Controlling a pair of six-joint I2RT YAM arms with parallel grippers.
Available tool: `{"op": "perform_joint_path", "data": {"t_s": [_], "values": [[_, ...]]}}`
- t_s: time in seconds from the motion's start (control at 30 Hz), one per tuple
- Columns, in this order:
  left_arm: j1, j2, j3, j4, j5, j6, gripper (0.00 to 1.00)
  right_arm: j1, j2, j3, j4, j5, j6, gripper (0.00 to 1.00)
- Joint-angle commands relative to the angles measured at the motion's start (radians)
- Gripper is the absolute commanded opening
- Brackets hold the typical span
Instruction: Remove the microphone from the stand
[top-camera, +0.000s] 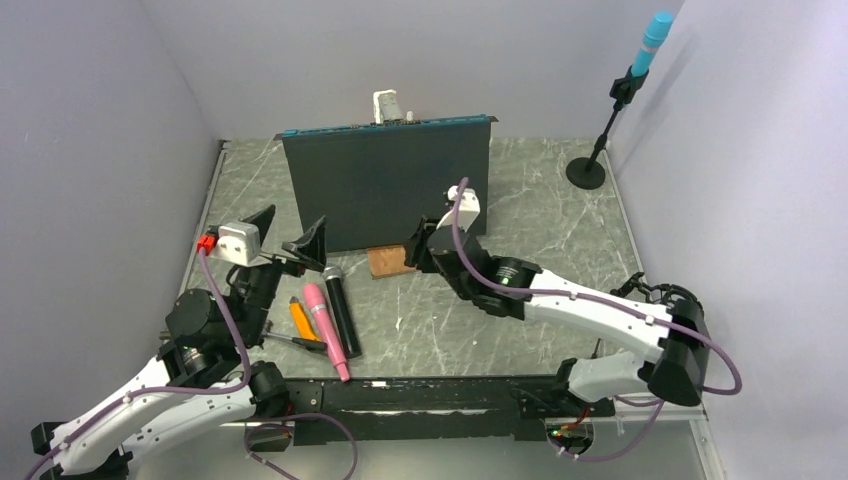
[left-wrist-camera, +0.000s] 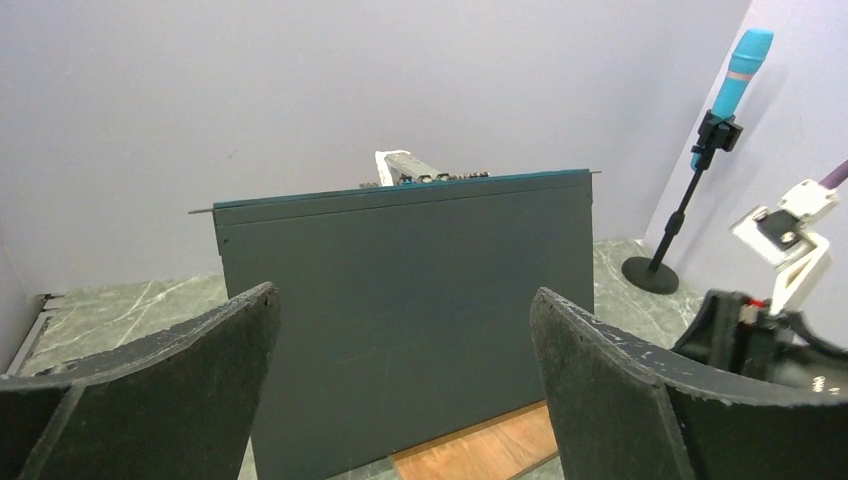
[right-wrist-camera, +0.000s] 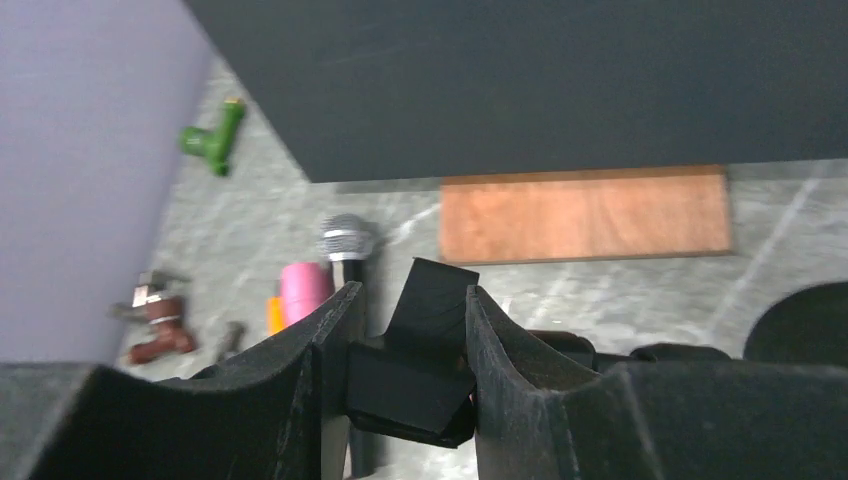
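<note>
A blue microphone (top-camera: 652, 45) sits clipped at the top of a black stand (top-camera: 603, 135) in the far right corner, its round base on the table. The left wrist view shows the same microphone (left-wrist-camera: 738, 65) and stand (left-wrist-camera: 682, 212) at the right. Both grippers are far from it. My left gripper (top-camera: 288, 235) hovers open at the near left with nothing between its fingers (left-wrist-camera: 590, 340). My right gripper (top-camera: 416, 246) is near the table's middle, shut on a black block (right-wrist-camera: 425, 330) wedged between its fingers.
A dark upright panel (top-camera: 385, 185) stands across the back middle, with a small wooden board (top-camera: 390, 260) at its foot. A black microphone (top-camera: 340, 305), a pink microphone (top-camera: 325, 325) and an orange item (top-camera: 302, 318) lie near the left arm. A green part (right-wrist-camera: 213, 137) lies by the left wall.
</note>
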Motion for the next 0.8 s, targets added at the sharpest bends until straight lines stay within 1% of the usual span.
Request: {"op": "perform_joint_path", "data": {"t_s": [0.0, 0.07, 0.17, 0.33, 0.47, 0.67, 0.77], "values": [[-0.004, 0.006, 0.004, 0.021, 0.007, -0.003, 0.98, 0.001, -0.061, -0.025, 0.097, -0.126, 0.0, 0.0], [-0.004, 0.02, 0.009, 0.007, 0.027, -0.017, 0.98, 0.0, -0.077, -0.052, 0.104, -0.148, 0.023, 0.0], [-0.004, 0.049, 0.022, -0.015, 0.088, -0.036, 0.98, 0.0, -0.108, -0.125, 0.174, -0.196, 0.042, 0.0], [-0.006, 0.116, 0.055, -0.057, 0.141, -0.049, 0.99, -0.034, -0.225, -0.232, 0.288, -0.314, 0.094, 0.0], [-0.006, 0.158, 0.072, -0.078, 0.204, -0.052, 0.99, -0.106, -0.292, -0.27, 0.29, -0.438, 0.15, 0.0], [-0.005, 0.234, 0.107, -0.106, 0.327, -0.069, 0.99, -0.234, -0.364, -0.418, 0.463, -0.653, 0.262, 0.0], [-0.01, 0.278, 0.133, -0.153, 0.373, -0.14, 0.99, -0.284, -0.39, -0.491, 0.55, -0.743, 0.315, 0.0]]}}
